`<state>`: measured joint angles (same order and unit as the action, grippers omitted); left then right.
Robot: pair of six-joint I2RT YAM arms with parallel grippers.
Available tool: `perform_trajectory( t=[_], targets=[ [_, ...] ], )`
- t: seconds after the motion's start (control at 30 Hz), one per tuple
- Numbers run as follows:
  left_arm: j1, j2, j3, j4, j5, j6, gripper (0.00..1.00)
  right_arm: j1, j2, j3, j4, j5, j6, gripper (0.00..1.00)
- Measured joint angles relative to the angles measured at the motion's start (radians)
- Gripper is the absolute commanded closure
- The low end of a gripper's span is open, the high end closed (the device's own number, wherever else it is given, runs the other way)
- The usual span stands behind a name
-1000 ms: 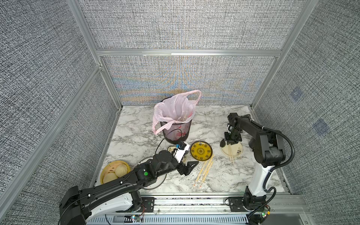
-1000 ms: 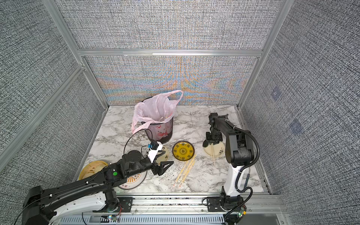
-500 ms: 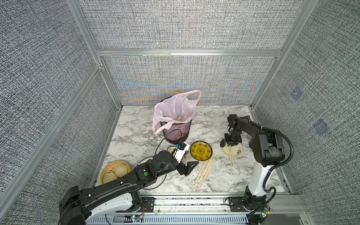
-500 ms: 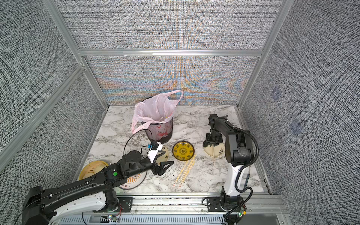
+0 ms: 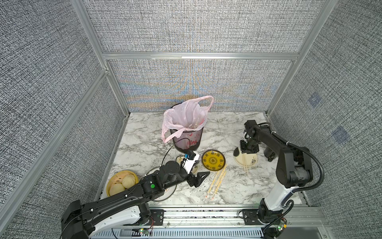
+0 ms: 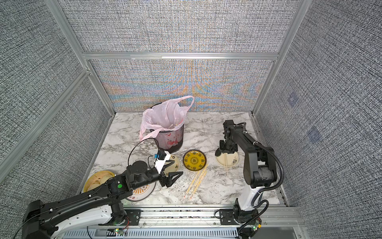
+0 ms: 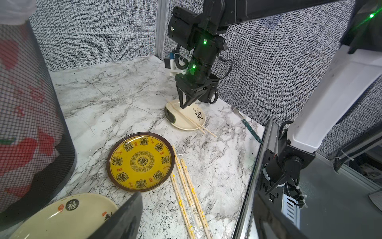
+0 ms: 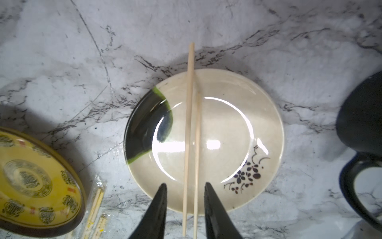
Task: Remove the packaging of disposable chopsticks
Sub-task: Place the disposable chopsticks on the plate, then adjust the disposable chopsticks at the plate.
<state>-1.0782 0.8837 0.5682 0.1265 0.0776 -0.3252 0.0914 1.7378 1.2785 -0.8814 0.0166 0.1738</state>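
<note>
The left gripper [image 5: 202, 179] hangs with jaws spread wide and empty, its tips well above the level of the clear plastic sleeves [image 5: 214, 185] wrapping pale bamboo chopsticks [image 7: 187, 175] on the white marble table [image 5: 237, 190]. That bundle lies to the robot's right of the claw, its long axis slanting from the round yellow patterned plate [image 5: 213, 160] toward the front rail [image 5: 206, 213]. The right gripper [image 8: 185, 184] is well apart, jaws narrowly parted astride a bare pair of tan sticks [image 8: 191, 124] on the cream glazed plate [image 8: 268, 124]. The left arm looks nearer.
</note>
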Motion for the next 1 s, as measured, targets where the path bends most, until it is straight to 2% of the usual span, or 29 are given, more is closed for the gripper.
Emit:
perform_trajectory(
  t=[0.17, 0.3, 0.53, 1.0],
  targets=[
    [0.0, 0.007, 0.0, 0.003, 0.011, -0.001, 0.17, -0.006, -0.079, -0.103, 0.007, 0.002, 0.021, 0.75],
    [0.0, 0.03, -0.007, 0.014, 0.035, -0.008, 0.17, -0.014, -0.085, -0.154, 0.024, 0.0, 0.026, 0.79],
    [0.0, 0.027, -0.019, 0.021, 0.038, -0.016, 0.17, -0.026, -0.02, -0.156, 0.059, -0.023, 0.029, 0.83],
    [0.0, -0.006, -0.034, 0.021, 0.037, -0.016, 0.17, -0.032, 0.033, -0.148, 0.073, -0.021, 0.032, 0.85]
  ],
)
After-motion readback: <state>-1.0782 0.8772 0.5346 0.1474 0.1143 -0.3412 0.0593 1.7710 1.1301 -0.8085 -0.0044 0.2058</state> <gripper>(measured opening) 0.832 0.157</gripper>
